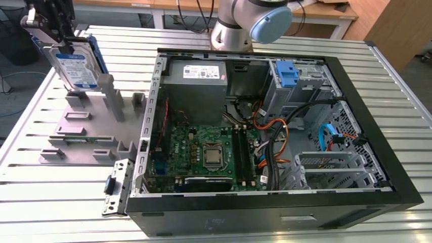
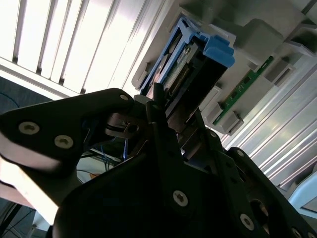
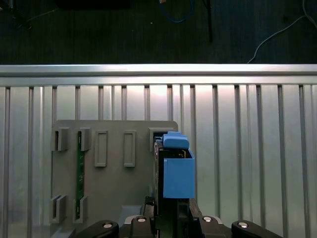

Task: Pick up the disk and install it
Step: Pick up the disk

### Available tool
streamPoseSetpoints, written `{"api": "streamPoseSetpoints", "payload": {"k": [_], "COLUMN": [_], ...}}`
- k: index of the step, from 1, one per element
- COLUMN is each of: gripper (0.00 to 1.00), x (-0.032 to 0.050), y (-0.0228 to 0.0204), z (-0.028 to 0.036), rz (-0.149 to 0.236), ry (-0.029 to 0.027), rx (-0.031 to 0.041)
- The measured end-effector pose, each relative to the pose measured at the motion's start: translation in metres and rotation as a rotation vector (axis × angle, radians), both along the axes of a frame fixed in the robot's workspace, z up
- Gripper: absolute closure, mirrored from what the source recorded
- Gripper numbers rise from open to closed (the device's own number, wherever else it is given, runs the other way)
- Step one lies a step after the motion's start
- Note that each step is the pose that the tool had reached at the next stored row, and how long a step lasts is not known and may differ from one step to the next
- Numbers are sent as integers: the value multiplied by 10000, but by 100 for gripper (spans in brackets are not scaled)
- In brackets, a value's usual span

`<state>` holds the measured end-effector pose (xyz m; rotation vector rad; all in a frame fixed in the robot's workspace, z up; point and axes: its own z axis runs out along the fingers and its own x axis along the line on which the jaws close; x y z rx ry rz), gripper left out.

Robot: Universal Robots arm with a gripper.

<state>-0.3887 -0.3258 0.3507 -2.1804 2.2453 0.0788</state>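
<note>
1. In the exterior view, the black gripper [image 1: 66, 46] hangs at the exterior view's left, above the slatted aluminium desk [image 1: 40, 202]. Its fingers [image 1: 62, 28] pinch the upper edge of the disk [image 1: 73, 71], a flat silver-grey metal drive with a white-and-blue label in a blue plastic bracket, held upright. The disk's lower edge sits right at a slot of the grey plastic fixture plate [image 1: 91, 124]; I cannot tell whether it is clear of that slot. Well apart, toward the exterior view's right, lies the open black computer case [image 1: 378, 152]. Inside it I see a grey power-supply box [image 1: 196, 83], a green motherboard [image 1: 196, 147] and an upright blue plastic latch [image 1: 287, 75].
2. In the second wrist view, I look along the fingers [image 2: 171, 144], which press on the two faces of the disk [image 2: 195, 79]. Beyond it are the fixture plate [image 2: 257, 34] and a thin green memory stick [image 2: 242, 87] standing in one of its slots.
3. In the first wrist view, the disk [image 3: 177, 173] shows edge-on between the fingers of the gripper [image 3: 168, 213], with its blue bracket toward the camera. It is over an end slot of the fixture plate [image 3: 114, 183]. The memory stick [image 3: 79, 173] stands well apart on the same plate, and the desk [image 3: 247, 148] lies beneath.
</note>
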Motion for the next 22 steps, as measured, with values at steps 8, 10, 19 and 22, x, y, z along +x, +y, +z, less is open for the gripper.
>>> {"api": "streamPoseSetpoints", "payload": {"k": [8,10,19,22], "gripper": [65,65,65,65], "x": [0,0,0,0], "y": [0,0,0,0], "z": [37,37,47,55], "rz": [0,0,0,0], "ry": [0,-2,0,-1], "rx": [0,1,0,0]}}
